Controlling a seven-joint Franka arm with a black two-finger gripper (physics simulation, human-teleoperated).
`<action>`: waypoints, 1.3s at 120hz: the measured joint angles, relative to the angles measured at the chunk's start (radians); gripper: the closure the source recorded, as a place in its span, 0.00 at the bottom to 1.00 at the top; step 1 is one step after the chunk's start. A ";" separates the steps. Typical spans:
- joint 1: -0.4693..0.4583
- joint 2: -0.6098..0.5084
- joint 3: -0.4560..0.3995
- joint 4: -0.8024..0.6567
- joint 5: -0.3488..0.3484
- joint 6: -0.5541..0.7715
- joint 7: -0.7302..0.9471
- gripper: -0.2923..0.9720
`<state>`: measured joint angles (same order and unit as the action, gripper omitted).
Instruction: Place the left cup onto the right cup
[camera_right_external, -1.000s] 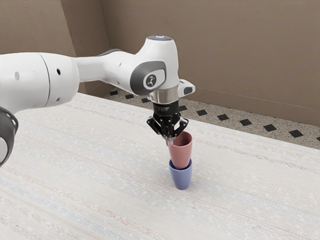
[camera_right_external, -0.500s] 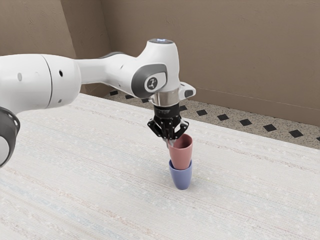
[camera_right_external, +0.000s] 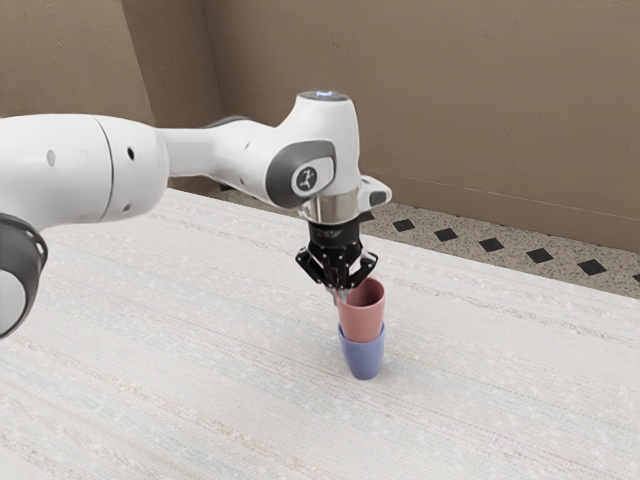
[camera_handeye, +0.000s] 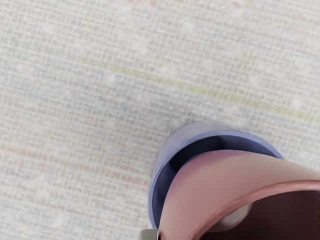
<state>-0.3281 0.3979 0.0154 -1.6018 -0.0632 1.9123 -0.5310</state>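
A pink cup (camera_right_external: 361, 312) sits nested in the blue cup (camera_right_external: 361, 356) near the middle of the table, slightly tilted. My gripper (camera_right_external: 343, 293) grips the pink cup's rim on the side toward the exterior view's left, shut on it. In the wrist view the pink cup (camera_handeye: 235, 190) lies just under my hand, its body inside the blue cup (camera_handeye: 165, 165), whose rim shows around it.
The table (camera_right_external: 180, 340) wears a pale woven cloth. Behind it are a tiled floor with black diamonds (camera_right_external: 490, 244) and a brown wall (camera_right_external: 480, 100). Open tabletop lies all around the stacked cups.
My hand has lowered a little with the pink cup, which has sunk deeper into the blue cup.
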 joint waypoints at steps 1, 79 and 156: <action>0.000 0.000 0.000 0.000 0.000 0.000 0.000 0.85; -0.005 -0.021 0.000 0.004 0.005 0.022 0.014 0.28; 0.000 -0.147 0.000 0.015 0.010 -0.073 0.021 0.23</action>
<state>-0.3277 0.2507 0.0153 -1.5870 -0.0530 1.8392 -0.5099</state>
